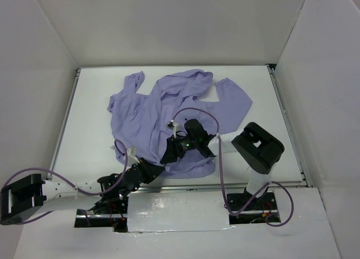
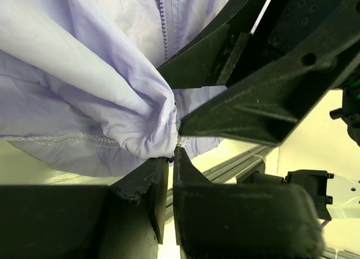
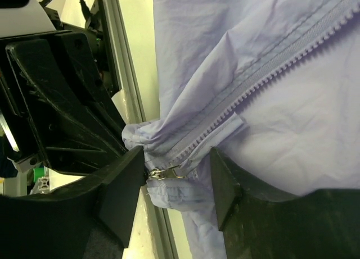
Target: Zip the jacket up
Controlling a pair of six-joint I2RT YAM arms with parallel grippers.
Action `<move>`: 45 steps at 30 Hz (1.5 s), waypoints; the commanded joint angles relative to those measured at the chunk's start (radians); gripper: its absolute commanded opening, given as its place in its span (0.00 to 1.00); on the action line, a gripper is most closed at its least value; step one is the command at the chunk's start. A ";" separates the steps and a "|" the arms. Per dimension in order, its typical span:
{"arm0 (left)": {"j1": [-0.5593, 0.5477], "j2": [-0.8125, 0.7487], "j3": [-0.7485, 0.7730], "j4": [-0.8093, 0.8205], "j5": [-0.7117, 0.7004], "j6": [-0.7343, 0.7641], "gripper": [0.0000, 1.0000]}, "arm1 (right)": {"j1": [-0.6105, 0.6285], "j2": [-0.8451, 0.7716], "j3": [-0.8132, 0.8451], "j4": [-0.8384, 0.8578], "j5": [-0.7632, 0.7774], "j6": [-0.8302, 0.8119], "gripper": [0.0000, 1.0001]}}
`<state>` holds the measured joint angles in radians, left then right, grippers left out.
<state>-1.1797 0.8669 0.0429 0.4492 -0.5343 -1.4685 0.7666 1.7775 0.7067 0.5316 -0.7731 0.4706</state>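
Across the middle of the bench (image 1: 264, 85) the jacket (image 1: 163, 113) lies crumpled, hem toward the arms. Left claw (image 2: 171, 152) is clamped on the bunched hem corner, probably to anchor the fabric. Right claw (image 3: 177, 172) stands open around the zipper pull (image 3: 163, 172), not yet gripping. Overhead, both arms hide the pull; whether the zipper halves are engaged I cannot tell.

One jacket (image 1: 169, 110) lies on one table (image 1: 270, 101), with two hands present: left hand (image 1: 163, 170) and right hand (image 1: 170, 155).
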 commanded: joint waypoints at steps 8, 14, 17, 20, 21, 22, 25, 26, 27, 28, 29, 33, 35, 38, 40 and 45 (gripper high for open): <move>0.002 0.004 -0.155 0.048 -0.012 0.011 0.00 | -0.021 0.025 0.005 0.064 -0.113 -0.007 0.41; 0.002 0.006 -0.152 0.031 -0.018 0.005 0.00 | -0.024 0.036 0.010 0.061 -0.164 0.000 0.39; 0.002 -0.003 -0.149 0.013 -0.023 0.005 0.00 | -0.029 0.033 0.008 0.051 -0.170 -0.004 0.35; 0.000 -0.014 -0.149 0.002 -0.029 0.005 0.00 | -0.032 0.030 0.013 0.027 -0.166 -0.007 0.35; 0.002 -0.022 -0.150 0.000 -0.029 0.005 0.00 | -0.033 0.028 0.014 0.022 -0.164 -0.012 0.32; 0.000 -0.023 -0.150 -0.003 -0.030 0.005 0.00 | -0.035 0.025 0.008 0.025 -0.160 -0.010 0.31; 0.002 -0.028 -0.152 -0.009 -0.032 0.008 0.00 | -0.043 0.022 0.011 0.025 -0.153 -0.009 0.26; 0.002 -0.026 -0.150 -0.009 -0.032 0.008 0.00 | -0.043 0.023 0.013 0.018 -0.152 -0.013 0.24; 0.002 -0.025 -0.150 -0.007 -0.032 0.010 0.00 | -0.043 0.025 0.016 0.013 -0.149 -0.013 0.22; 0.000 -0.023 -0.147 -0.009 -0.032 0.010 0.00 | -0.041 0.025 0.016 0.011 -0.147 -0.013 0.19; 0.000 -0.022 -0.147 -0.009 -0.032 0.010 0.00 | -0.044 0.025 0.016 0.010 -0.147 -0.013 0.18; 0.000 -0.014 -0.141 -0.014 -0.033 0.013 0.00 | -0.043 0.022 0.019 -0.001 -0.144 -0.016 0.07; 0.002 -0.008 -0.140 -0.014 -0.033 0.013 0.00 | -0.044 0.020 0.019 -0.001 -0.143 -0.016 0.00; 0.002 0.001 -0.135 -0.012 -0.033 0.011 0.00 | -0.044 0.020 0.022 -0.004 -0.147 -0.020 0.00; 0.000 0.003 -0.133 -0.012 -0.033 0.010 0.00 | -0.044 0.023 0.025 -0.002 -0.149 -0.020 0.00; 0.002 0.007 -0.135 0.000 -0.027 0.014 0.00 | -0.043 0.030 0.033 -0.002 -0.121 -0.039 0.00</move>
<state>-1.1793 0.8680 0.0429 0.4141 -0.5472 -1.4685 0.7303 1.8065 0.7094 0.5297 -0.9195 0.4671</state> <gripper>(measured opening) 0.181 0.011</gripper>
